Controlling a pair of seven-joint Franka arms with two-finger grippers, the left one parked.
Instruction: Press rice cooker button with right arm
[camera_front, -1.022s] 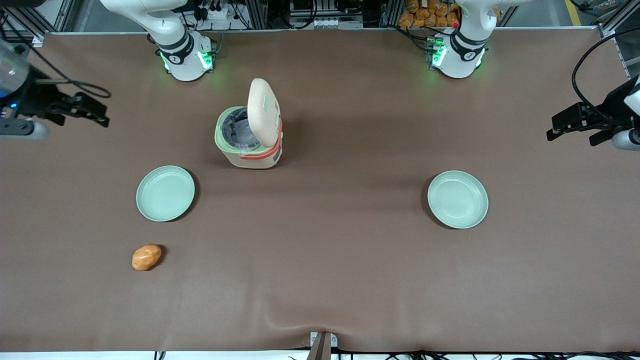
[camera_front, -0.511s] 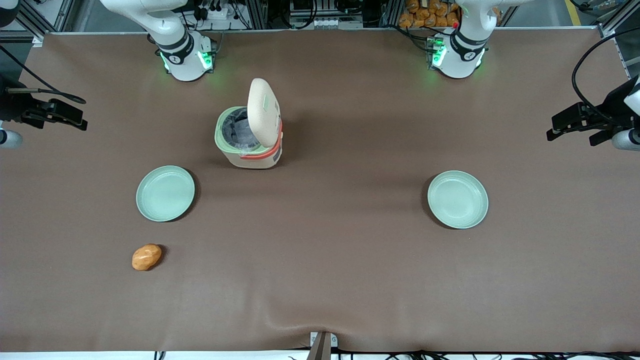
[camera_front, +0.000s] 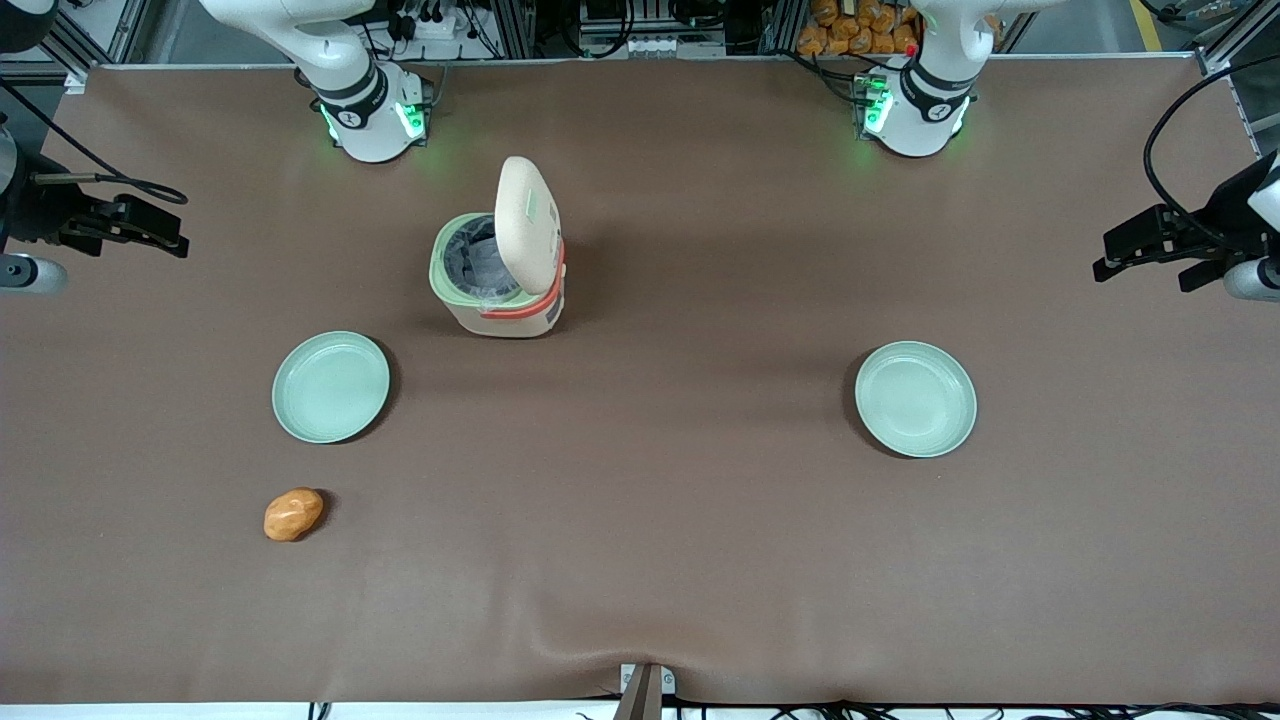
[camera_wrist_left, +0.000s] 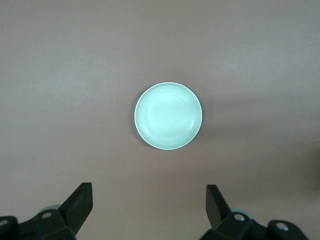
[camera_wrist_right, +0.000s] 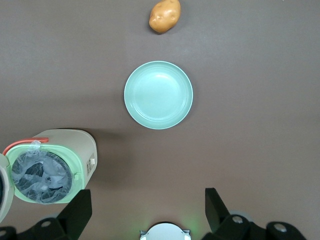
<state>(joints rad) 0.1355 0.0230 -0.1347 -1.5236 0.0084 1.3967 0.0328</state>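
Our pincer (camera_front: 165, 228) hangs above the bench (camera_front: 650, 560) at the working arm's end, well apart from everything. Its two fingers (camera_wrist_right: 80, 205) are spread wide, released, and nothing is between them.

The rice cooker (camera_front: 497, 270) stands on the bench near the base of the right arm (camera_front: 340, 80). Its lid (camera_front: 527, 225) is upright and the dark pot is open to see. The button (camera_front: 535, 208) is the small pale piece on the body, opposite the hinge, and it faces toward the working arm's end.

We judge that the open lid means the press is probably done. If another press is wanted, the danger is there. The button is on the cooker's body and turned toward our pincer's side. A push on it could slide or tip the cooker, which looks small and light. Open fingers could also catch the lid's edge.

A green plate (camera_front: 331, 387) lies nearer to the front camera than the cooker, and an orange potato-like thing (camera_front: 293, 514) lies nearer again. A second plate (camera_front: 915, 399) lies toward the parked arm's end. None of them is in the way between pincer and cooker.
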